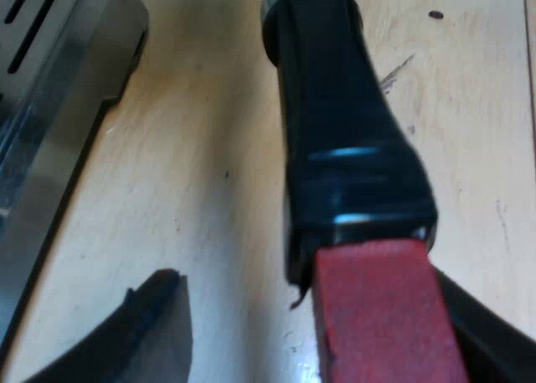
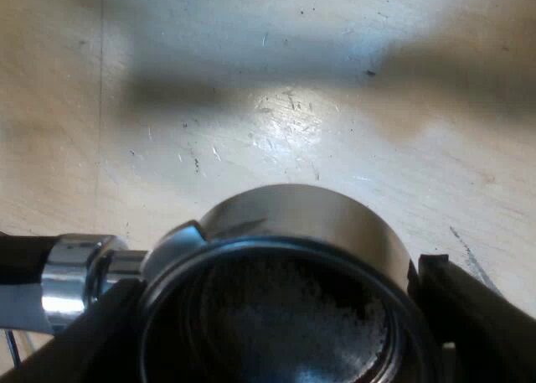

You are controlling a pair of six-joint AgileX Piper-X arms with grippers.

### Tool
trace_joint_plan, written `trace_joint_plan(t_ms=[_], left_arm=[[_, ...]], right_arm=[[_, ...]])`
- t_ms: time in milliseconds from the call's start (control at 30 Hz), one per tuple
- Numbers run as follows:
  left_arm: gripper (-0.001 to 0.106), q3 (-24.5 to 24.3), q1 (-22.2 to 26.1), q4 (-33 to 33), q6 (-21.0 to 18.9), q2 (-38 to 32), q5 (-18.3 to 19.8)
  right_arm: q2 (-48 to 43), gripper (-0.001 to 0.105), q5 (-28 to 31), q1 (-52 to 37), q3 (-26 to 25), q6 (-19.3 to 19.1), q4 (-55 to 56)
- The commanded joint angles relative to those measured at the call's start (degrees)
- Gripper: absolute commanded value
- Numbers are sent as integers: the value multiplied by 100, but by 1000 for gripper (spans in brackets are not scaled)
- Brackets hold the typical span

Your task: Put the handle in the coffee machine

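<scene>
Left end effector (image 1: 311,320): open, straddling the red end (image 1: 381,307) of the holder's dark handle (image 1: 343,131). One finger (image 1: 142,333) stands apart at 9 o'clock of the red end; the other is close against it at 3 o'clock. The machine (image 1: 50,90), its metal base, is near at 10 o'clock from the handle, not touching. The wooden surface (image 1: 209,148) is below.

Right end effector (image 2: 276,316): closed on the holder (image 2: 285,215), fingers against the basket at 9 and 3 o'clock. Grounds (image 2: 327,307) are inside. The holder is loose, outside the machine.
</scene>
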Motion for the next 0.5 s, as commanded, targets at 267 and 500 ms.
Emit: trace_joint_plan(t_ms=[267,500], left_arm=[[53,5,-677,-61,104,-24,-536],[53,5,-660,-4,187,-24,-953]], right_arm=[[-116,0,-183,18,-103,-80,45],[-116,0,-183,18,-103,-80,45]])
